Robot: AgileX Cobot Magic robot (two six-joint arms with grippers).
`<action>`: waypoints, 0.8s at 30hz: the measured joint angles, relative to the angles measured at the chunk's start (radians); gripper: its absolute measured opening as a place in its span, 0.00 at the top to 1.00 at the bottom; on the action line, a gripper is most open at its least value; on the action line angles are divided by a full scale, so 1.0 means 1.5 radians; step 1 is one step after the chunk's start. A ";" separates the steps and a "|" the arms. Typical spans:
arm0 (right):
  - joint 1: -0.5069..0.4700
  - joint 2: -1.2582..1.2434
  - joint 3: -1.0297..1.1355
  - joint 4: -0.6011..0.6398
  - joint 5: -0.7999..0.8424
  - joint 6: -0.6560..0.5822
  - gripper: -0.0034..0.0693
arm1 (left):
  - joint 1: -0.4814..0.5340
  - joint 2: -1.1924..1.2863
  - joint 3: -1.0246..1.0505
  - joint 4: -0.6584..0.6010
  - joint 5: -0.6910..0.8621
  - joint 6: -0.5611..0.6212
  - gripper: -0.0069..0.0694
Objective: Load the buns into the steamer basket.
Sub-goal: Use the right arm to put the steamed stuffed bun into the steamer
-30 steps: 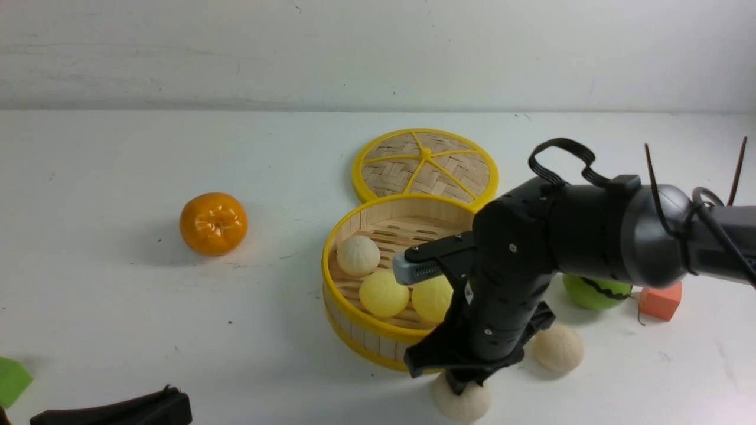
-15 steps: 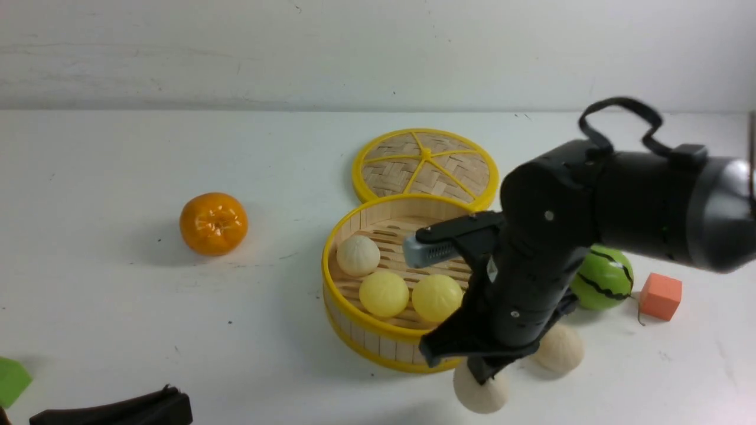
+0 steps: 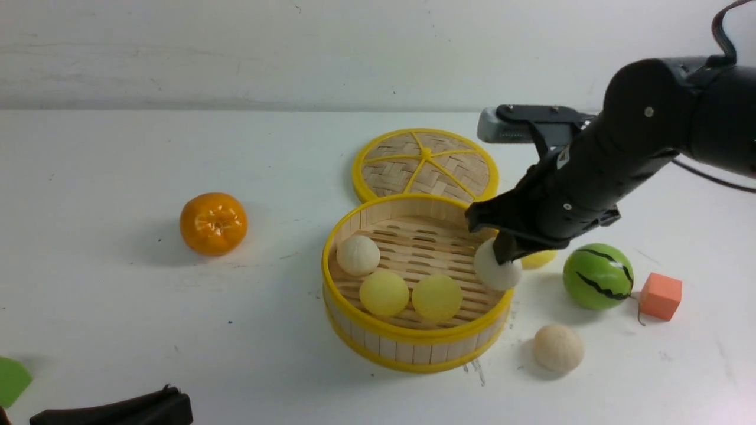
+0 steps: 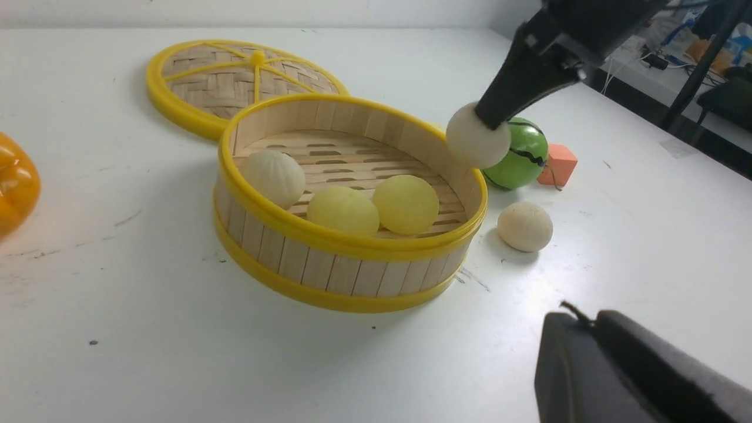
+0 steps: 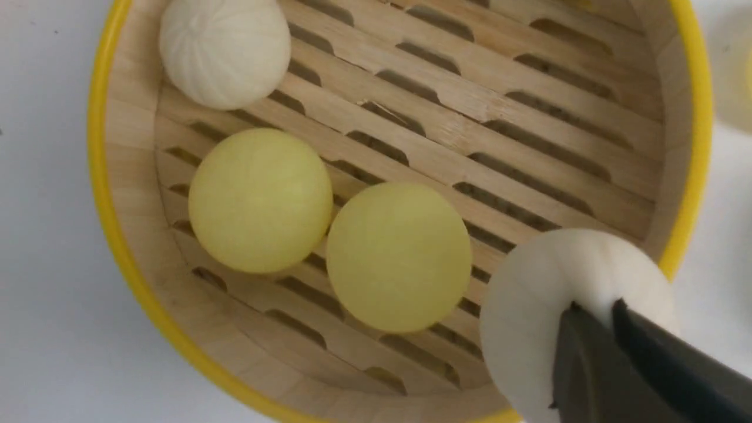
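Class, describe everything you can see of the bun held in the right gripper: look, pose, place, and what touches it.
The held bun is a small, matte, beige-white ball with a faint crease near its top, looking like soft foam. The right gripper is shut on its upper part and presses into it. It hangs in the air over the right side of the steamer basket, just above the yellow rim and seemingly clear of it, touching only the gripper.
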 joint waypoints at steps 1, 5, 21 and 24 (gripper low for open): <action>-0.008 0.014 0.000 0.034 -0.004 -0.025 0.95 | 0.000 0.000 0.000 0.000 0.000 0.000 0.86; -0.024 0.035 0.000 0.134 -0.011 -0.103 0.95 | 0.000 0.000 0.000 0.000 0.000 0.000 0.86; -0.027 0.071 -0.001 0.077 -0.083 -0.098 0.94 | 0.000 0.000 0.000 0.000 0.000 0.000 0.84; -0.027 0.076 -0.001 0.064 -0.089 -0.095 0.94 | 0.000 0.000 0.000 0.000 0.000 0.000 0.84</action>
